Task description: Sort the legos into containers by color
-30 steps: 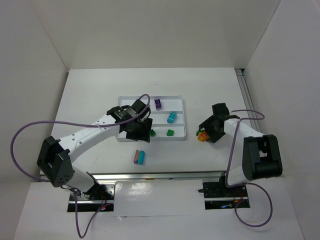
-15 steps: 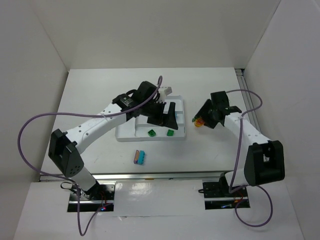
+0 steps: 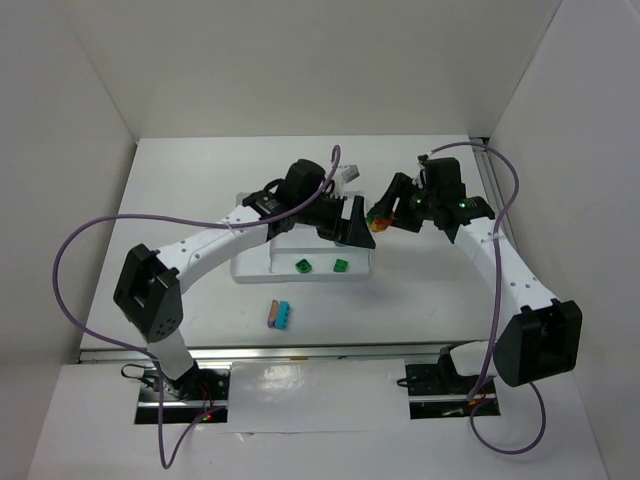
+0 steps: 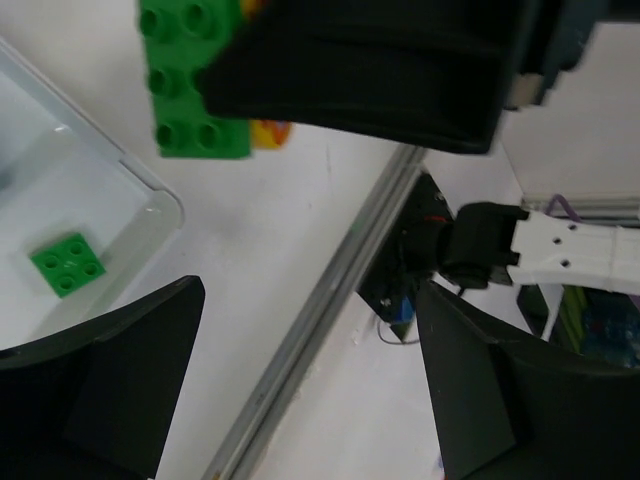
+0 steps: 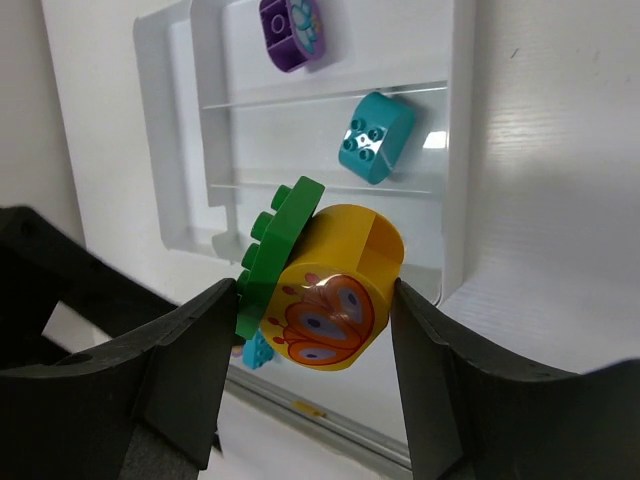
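My right gripper (image 3: 385, 212) is shut on a stack (image 3: 378, 218) of a round orange-yellow brick with a butterfly print and a green plate, and holds it in the air over the tray's right edge. In the right wrist view the stack (image 5: 325, 280) fills the gap between the fingers. My left gripper (image 3: 345, 225) is open and empty, just left of the stack, which shows at the top of the left wrist view (image 4: 190, 80). The white tray (image 3: 255, 268) holds two green legos (image 3: 303, 266) (image 3: 340, 265), a purple one (image 5: 293, 30) and a cyan one (image 5: 376, 137).
A brown and cyan stack (image 3: 279, 314) lies on the table in front of the tray. A metal rail (image 3: 300, 350) runs along the near table edge. White walls close the left, back and right sides.
My right gripper has carried the orange and green stack up and left to the tray's right edge. My left arm has swung right across the tray, toward the stack.
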